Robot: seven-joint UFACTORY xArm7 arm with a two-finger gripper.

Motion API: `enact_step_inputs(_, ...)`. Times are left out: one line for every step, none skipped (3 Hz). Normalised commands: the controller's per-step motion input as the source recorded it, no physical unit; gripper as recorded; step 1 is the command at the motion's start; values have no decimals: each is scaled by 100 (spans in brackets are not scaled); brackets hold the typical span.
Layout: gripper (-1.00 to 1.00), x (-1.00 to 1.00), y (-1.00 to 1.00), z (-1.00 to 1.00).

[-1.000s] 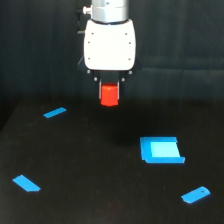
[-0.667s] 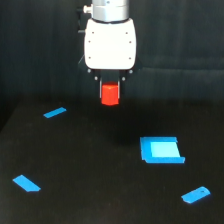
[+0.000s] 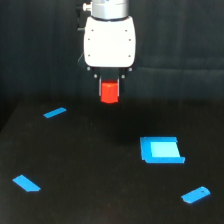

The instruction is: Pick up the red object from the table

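Currently the gripper point(image 3: 109, 93) hangs under the white arm housing point(image 3: 109, 42), upper centre of the exterior view, fingers closed on the red object point(image 3: 109, 92). Obj. sits directly betw. the dark fingers, its lower part protruding below them; long axis appears approx. vertical, though blur limits certainty. Obj. looks clear of the table point(image 3: 100, 175), with a faint dark patch on the surface below and toward the view's right, prob. shadow. Judgement: pick looks essentially made; only further lift or hold remains, straight up, no lateral shift needed. Clearance: nothing adjacent to the claw. Blue square piece point(image 3: 161, 150) lies well apart, lower and to the view's right; thin blue strip point(image 3: 54, 113) near, to the view's left and slightly lower; two more blue pcs at lower left point(image 3: 26, 183) and lower right point(image 3: 196, 194), well away. Table edges not crowded; vertical path unobstructed. Risk: slip if grip is shallow; can't verify contact depth.
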Motion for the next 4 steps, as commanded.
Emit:
enact_step_inputs(-100, -2, 0, 6)
enact_step_inputs(-94, 5, -2, 5)
enact_step_inputs(-92, -7, 1, 7)
enact_step_inputs(-100, -3, -10, 5)
